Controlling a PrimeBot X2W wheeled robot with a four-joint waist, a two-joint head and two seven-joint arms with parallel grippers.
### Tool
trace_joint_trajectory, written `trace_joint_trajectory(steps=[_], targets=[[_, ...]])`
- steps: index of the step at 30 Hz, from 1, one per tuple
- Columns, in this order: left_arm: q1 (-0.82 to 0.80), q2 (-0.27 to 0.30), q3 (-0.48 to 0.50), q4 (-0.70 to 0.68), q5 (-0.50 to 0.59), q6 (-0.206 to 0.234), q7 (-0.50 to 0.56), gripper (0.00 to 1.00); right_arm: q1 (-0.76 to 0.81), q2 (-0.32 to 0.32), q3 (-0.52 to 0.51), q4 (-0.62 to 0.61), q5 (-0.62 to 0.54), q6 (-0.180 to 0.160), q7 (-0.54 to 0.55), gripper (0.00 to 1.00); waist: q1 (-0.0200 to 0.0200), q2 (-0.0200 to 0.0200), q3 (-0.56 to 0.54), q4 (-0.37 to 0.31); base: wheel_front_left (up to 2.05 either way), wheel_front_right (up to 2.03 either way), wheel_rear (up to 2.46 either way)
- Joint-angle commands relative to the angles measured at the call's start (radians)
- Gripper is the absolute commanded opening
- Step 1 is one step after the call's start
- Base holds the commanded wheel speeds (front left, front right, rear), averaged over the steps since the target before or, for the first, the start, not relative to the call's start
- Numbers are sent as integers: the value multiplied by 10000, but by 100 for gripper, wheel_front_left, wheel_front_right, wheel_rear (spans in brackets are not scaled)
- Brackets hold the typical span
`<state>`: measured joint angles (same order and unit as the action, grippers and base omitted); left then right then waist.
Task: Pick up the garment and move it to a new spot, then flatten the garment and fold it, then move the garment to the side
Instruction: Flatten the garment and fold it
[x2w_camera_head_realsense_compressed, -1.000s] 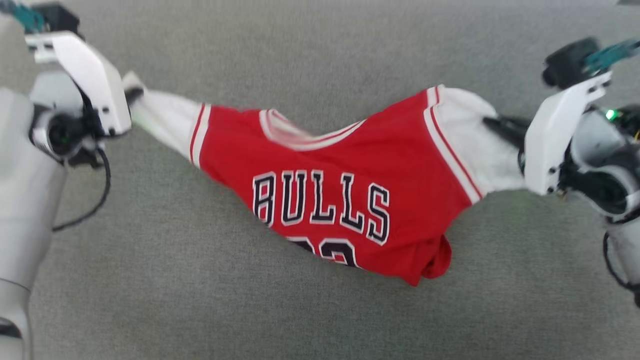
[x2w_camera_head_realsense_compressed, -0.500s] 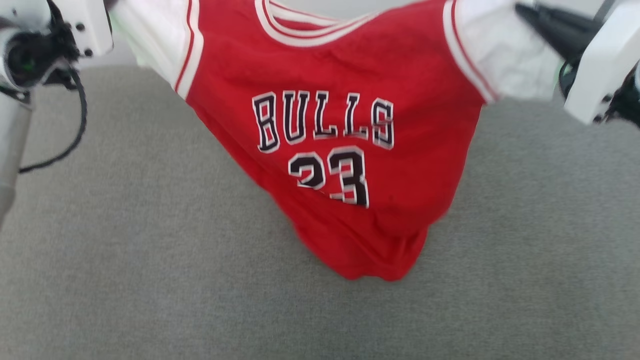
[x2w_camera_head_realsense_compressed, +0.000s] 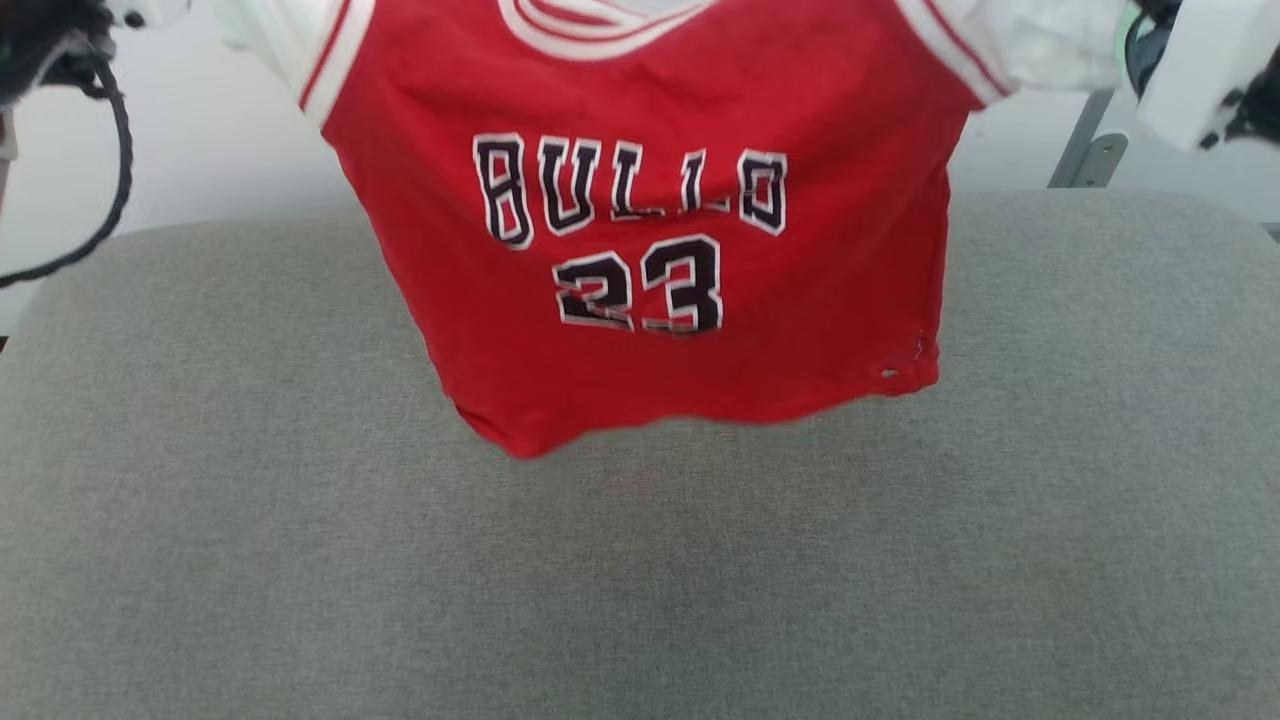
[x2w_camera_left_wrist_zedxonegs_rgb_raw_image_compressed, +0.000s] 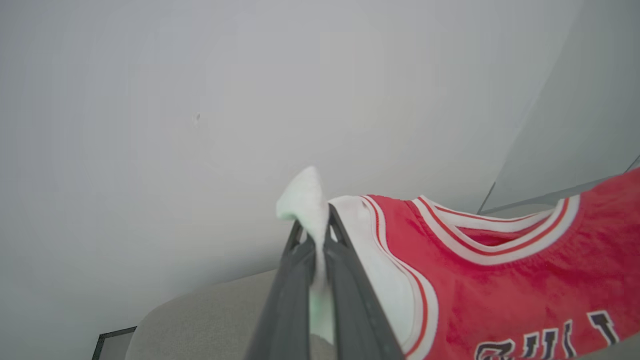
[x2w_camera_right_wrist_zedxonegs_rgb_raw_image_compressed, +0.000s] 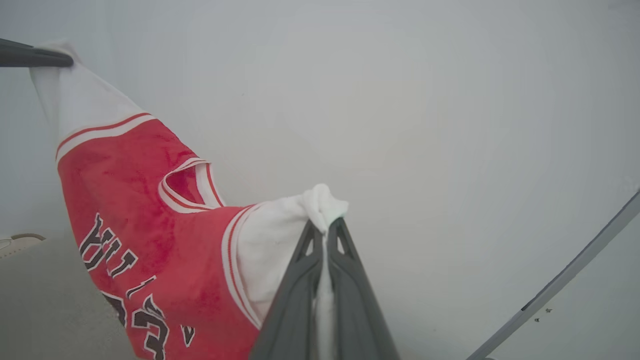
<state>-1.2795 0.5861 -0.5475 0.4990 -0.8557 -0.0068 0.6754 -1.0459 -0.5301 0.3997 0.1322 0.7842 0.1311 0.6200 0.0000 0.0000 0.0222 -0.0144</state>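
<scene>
The garment (x2w_camera_head_realsense_compressed: 660, 280) is a small red jersey with "BULLS" and "23" on its front, hanging spread between my two grippers above the grey padded surface (x2w_camera_head_realsense_compressed: 640, 580). Its hem hangs loose, the left corner lower than the right. In the left wrist view my left gripper (x2w_camera_left_wrist_zedxonegs_rgb_raw_image_compressed: 316, 235) is shut on the white shoulder fabric of the garment (x2w_camera_left_wrist_zedxonegs_rgb_raw_image_compressed: 500, 290). The right wrist view shows my right gripper (x2w_camera_right_wrist_zedxonegs_rgb_raw_image_compressed: 325, 230) shut on the other white shoulder of the garment (x2w_camera_right_wrist_zedxonegs_rgb_raw_image_compressed: 150, 225). The left gripper's dark fingers (x2w_camera_right_wrist_zedxonegs_rgb_raw_image_compressed: 35, 55) show at that view's top left.
A pale wall stands behind the padded surface. A grey metal post (x2w_camera_head_realsense_compressed: 1085, 150) rises at the back right, and a black cable (x2w_camera_head_realsense_compressed: 110, 180) loops down from my left arm. A slanted grey bar (x2w_camera_right_wrist_zedxonegs_rgb_raw_image_compressed: 575, 285) crosses the right wrist view's lower right.
Both grippers have raised the garment off the padded surface. Its bunched lower part has dropped out straight, showing the number. The head view has also tilted up.
</scene>
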Motion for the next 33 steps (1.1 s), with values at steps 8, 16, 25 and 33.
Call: trace_joint_trajectory(steps=[8,16,25,33], targets=[[-587,-337,-80,214,544,22,-1101,0,-970,300,340,1478,-798,-7,-1197,0,0,0,776,50,0,0,0],[-2443,-1025,-148,1809,1788,-166,-4056,0,-3132,1012,662,4171,-2616,-9,-4222,0,0,0,2494,188,0,0,0],[-4247,-1559,-211,3207,2990,-497,-8524,0,-5057,1728,-218,6763,-5628,-9,-8214,0,0,0,3732,471,0,0,0],[-3278,-1600,-554,3946,3303,-986,-9377,0,-4341,2154,-102,8391,-6136,-9,-8554,0,0,0,4123,775,0,0,0]])
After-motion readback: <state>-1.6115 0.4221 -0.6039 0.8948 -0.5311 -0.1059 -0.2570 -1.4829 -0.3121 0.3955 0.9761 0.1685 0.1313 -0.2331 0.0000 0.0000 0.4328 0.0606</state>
